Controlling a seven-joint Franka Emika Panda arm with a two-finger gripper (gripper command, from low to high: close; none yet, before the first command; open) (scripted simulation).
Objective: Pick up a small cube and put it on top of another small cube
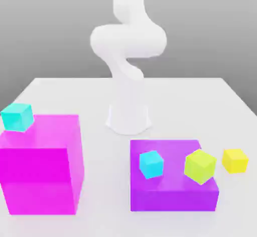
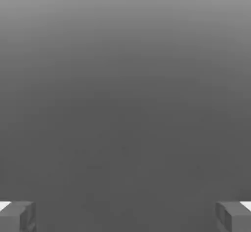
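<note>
Jaws wide apart on my gripper [image 2: 125, 216], nothing between them; in the hand view I see one grey fingertip [image 2: 18, 216] at each lower corner and plain grey haze beyond.

Over to the exterior view, sweeping from its left. First up, the big magenta block [image 1: 42, 173], sitting at about eight o'clock from the arm's base [image 1: 128, 118]. Perched on its top, at the block's far corner toward the exterior view's left, around ten o'clock on that top face, is a small cyan cube [image 1: 17, 116], slightly turned.

Moving along, the white arm rises from the middle of the white table [image 1: 75, 93], curls at the elbow and runs up out of frame.

Next, the low purple block [image 1: 170, 191], at about five o'clock from the base. Two small cubes rest on it: a second cyan cube [image 1: 151, 164] toward the exterior view's left of the top face, and a yellow-green cube [image 1: 200, 166] at three o'clock from that one, near the block's edge toward the exterior view's right, tilted on its corner as I read it. The two are apart, not touching.

Last, a small yellow cube [image 1: 235, 160] sits on the table itself, just beside the purple block, at three o'clock from the yellow-green one.
</note>
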